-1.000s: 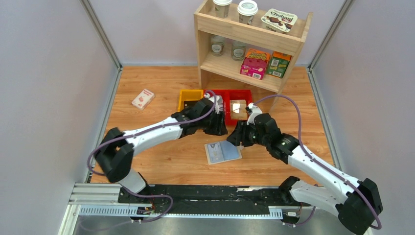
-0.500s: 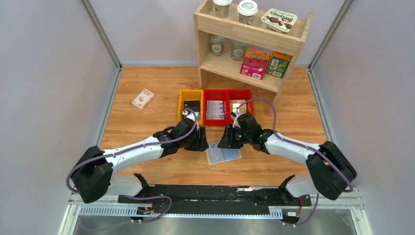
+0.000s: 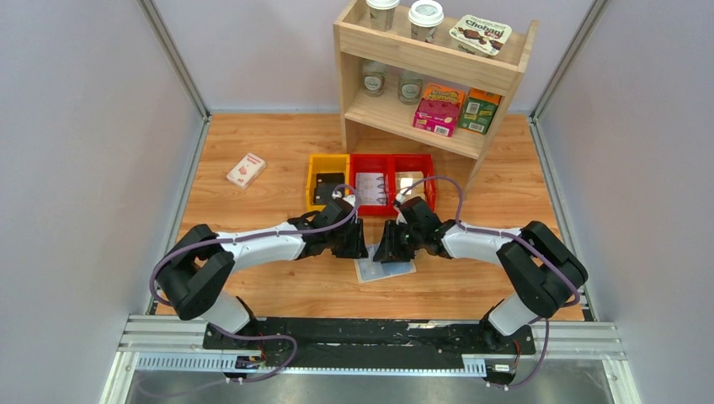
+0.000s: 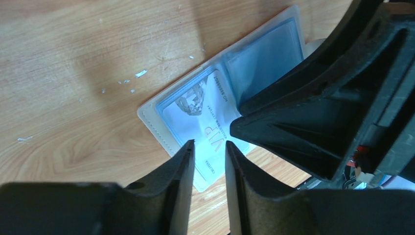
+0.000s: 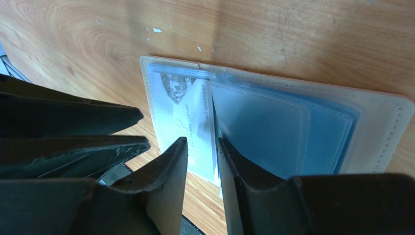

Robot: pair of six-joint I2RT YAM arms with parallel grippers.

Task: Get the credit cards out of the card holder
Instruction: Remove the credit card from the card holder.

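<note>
The card holder (image 3: 385, 263) lies open and flat on the wooden table, its cream edge (image 4: 152, 121) and blue-grey pockets (image 5: 293, 122) showing. A silver-grey credit card (image 4: 205, 122) with VIP print sits in its left pocket; it also shows in the right wrist view (image 5: 182, 110). My left gripper (image 3: 357, 245) hovers at the holder's far left corner, jaws a narrow gap apart (image 4: 209, 145), empty. My right gripper (image 3: 384, 245) hovers beside it over the fold, jaws narrowly apart (image 5: 201, 143), empty. The two grippers nearly touch.
A yellow bin (image 3: 313, 172) and two red bins (image 3: 425, 162) stand just behind the grippers; the red ones hold silver cards (image 3: 370, 187). A wooden shelf (image 3: 354, 118) with boxes and cups stands at the back. A white-and-red small box (image 3: 246, 170) lies far left.
Both grippers have come back from the bins and down to the open card holder. They now sit close together over its far edge.
</note>
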